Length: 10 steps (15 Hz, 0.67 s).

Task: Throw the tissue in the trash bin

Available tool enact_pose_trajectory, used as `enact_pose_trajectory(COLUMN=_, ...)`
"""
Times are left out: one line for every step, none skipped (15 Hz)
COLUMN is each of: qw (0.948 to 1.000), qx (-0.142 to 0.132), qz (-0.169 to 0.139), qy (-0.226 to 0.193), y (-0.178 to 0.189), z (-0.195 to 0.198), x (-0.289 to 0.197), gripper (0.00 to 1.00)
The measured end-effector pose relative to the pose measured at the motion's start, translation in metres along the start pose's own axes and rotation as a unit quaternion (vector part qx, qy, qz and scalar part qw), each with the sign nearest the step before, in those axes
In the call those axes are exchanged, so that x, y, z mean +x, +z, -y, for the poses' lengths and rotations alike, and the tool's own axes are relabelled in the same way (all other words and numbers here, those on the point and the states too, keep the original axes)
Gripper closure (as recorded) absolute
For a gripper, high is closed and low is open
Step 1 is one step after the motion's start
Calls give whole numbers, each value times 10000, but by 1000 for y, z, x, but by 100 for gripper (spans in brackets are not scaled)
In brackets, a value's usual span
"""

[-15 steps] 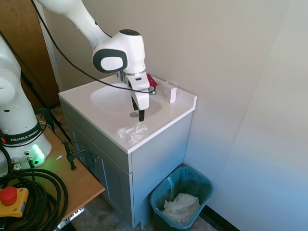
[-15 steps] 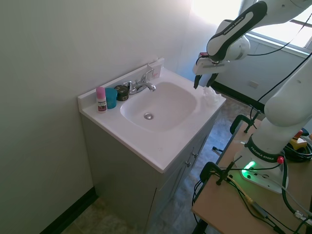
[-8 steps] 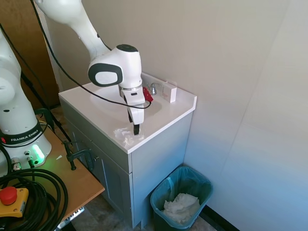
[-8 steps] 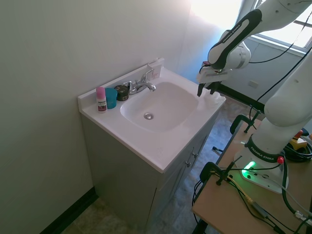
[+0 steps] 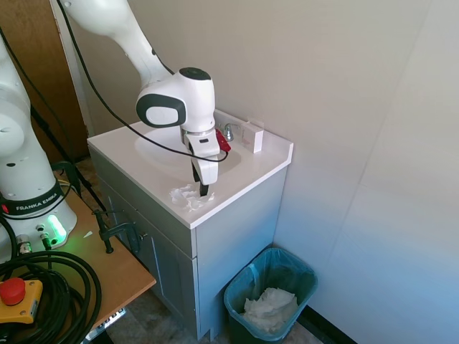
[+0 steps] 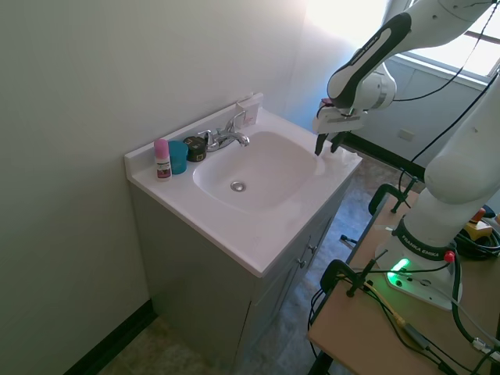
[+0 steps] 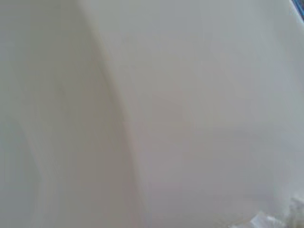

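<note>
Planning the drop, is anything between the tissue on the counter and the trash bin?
Nothing visible. The tissue lies by the vanity's front corner under the gripper; the trash bin stands open on the floor beside the cabinet.

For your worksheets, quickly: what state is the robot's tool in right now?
Tool: open, fingers down around the tissue on the counter, not yet closed on it.

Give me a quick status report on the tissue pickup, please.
Gripper down at the tissue on the vanity's front corner; grip unclear. Trash bin on the floor beside the vanity, white paper wad inside. Nothing in the way.
</note>
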<state>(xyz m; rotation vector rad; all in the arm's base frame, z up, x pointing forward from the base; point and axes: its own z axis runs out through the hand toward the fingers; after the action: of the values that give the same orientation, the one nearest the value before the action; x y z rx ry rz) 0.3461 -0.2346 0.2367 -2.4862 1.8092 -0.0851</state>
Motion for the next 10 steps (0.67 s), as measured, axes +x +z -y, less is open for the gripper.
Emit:
enact_pose_trajectory(qw=10000, qx=12, qz=9, qy=-10, y=0, z=0, x=3, gripper=100)
enact_pose_trajectory(qw=10000, qx=27, qz=19, qy=-34, y=0, z=-2, x=5, gripper=100)
enact_pose_trajectory(qw=10000, qx=36, qz=26, qy=-58, y=0, z=-3, x=8, gripper=100)
enact_pose_trajectory(qw=10000, qx=38, qz=26, qy=-81, y=0, z=-4, x=10, gripper=100)
enact_pose_trajectory(qw=9999, qx=38, qz=21, qy=-92, y=0, z=-5, x=12, gripper=100)
enact_pose_trajectory(qw=9999, qx=40, qz=15, qy=-99, y=0, z=-5, x=13, gripper=100)
enact_pose_trajectory(qw=9999, qx=47, qz=5, qy=-106, y=-1, z=-4, x=14, gripper=100)
enact_pose_trajectory(qw=9999, qx=53, qz=-1, qy=-113, y=-2, z=-4, x=16, gripper=100)
enact_pose_trajectory(qw=9999, qx=58, qz=-5, qy=-122, y=-3, z=-4, x=17, gripper=100)
enact_pose_trajectory(qw=9999, qx=64, qz=-10, qy=-132, y=-5, z=-4, x=20, gripper=100)
